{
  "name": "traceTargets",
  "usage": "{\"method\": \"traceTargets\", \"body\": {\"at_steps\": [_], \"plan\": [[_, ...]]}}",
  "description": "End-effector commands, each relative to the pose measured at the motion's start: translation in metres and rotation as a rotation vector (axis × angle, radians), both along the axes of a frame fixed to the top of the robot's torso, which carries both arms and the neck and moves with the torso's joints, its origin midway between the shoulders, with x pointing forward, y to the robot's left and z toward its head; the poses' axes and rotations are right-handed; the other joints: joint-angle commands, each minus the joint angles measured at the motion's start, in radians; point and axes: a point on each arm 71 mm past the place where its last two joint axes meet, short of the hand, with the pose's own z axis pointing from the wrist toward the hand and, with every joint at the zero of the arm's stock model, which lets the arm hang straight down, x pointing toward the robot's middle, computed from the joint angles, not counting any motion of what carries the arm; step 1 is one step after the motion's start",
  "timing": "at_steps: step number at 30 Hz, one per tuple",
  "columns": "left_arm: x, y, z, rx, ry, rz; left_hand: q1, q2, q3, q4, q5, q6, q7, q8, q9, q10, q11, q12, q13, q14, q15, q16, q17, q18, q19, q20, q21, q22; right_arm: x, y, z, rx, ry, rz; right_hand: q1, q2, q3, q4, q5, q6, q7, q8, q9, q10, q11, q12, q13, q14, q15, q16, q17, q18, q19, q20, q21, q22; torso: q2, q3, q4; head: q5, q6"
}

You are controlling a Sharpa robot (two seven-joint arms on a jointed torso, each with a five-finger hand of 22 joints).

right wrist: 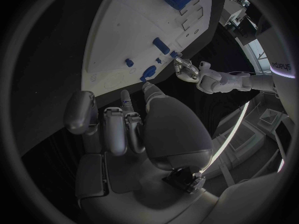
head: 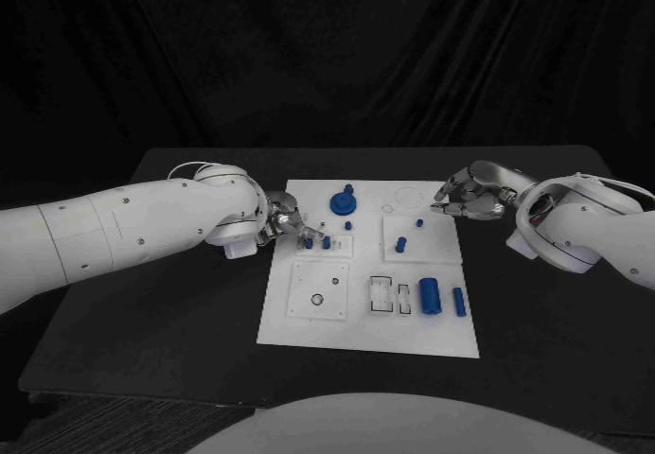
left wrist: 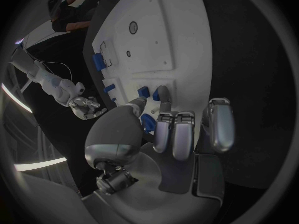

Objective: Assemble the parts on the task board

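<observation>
Black table (head: pixel 164 312) | white task board (head: pixel 368 336) unlabelled | blue parts (head: pixel 429 295)

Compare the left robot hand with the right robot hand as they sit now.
The left robot hand hangs over the task board at its left edge, fingertips beside small blue parts. The right robot hand sits at the board's far right corner, no part next to it. Both are silver, on white arms, holding nothing visible.

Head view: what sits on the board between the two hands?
Between left hand and right hand, the head view shows the blue gear and a small blue peg on the task board.
</observation>
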Motion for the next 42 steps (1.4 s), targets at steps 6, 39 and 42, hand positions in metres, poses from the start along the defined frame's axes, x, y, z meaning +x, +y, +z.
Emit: {"method": "traceTargets", "body": {"at_steps": [6,39,42], "plan": [[-0.001,0.001,-0.004,0.015,0.018,-0.003,0.016,0.017,-0.026,0.008,0.004,-0.003,-0.005,0.036,0.042,0.108,-0.001,0.003,0.263,0.102,0.0,0.003,0.263,0.013,-0.001,-0.003,-0.002,0.185,0.0,-0.001,-0.002,-0.007,0.012,-0.006,0.012,0.002,0.005,-0.005,0.018,0.007,0.002,-0.005,-0.002,0.106,0.008,0.004,0.264,0.068,0.007,-0.005,0.115,0.018,-0.007,0.001,-0.006,0.117,0.0,0.0003,0.0003,-0.001,0.0],[0.016,-0.004,0.064,-0.34,-0.781,-0.314,0.31,0.039,-0.259,-0.001,0.058,-0.268,0.093,-0.053,0.009,-0.371,0.09,-0.374,-0.123,-0.05,0.089,-0.058,0.146,0.043,-0.232,0.05,-0.203,0.123,-0.001,-0.002,0.001,0.014,-0.029,0.002,0.011,0.002,0.008,-0.002,0.052,0.012,0.002,-0.005,-0.004,0.106,0.008,0.004,0.264,0.066,0.007,-0.008,0.11,0.019,-0.008,0.001,-0.016,0.115,-0.001,0.0001,-0.0005,-0.009,0.0],[0.016,-0.013,0.062,-0.315,-0.783,-0.438,0.48,0.072,-0.174,-0.059,0.05,-0.31,0.101,-0.138,-0.104,-0.75,0.107,-0.692,-0.362,-0.315,0.104,-0.179,-0.04,0.048,-0.287,0.06,-0.235,0.112,-0.001,-0.001,0.003,0.024,-0.047,0.011,0.007,0.002,0.007,0.002,0.054,0.016,0.002,-0.003,-0.003,0.106,0.008,0.004,0.264,0.067,0.007,-0.007,0.112,0.019,-0.006,0.001,-0.014,0.116,0.0,0.0001,-0.0005,-0.009,0.0]]}}
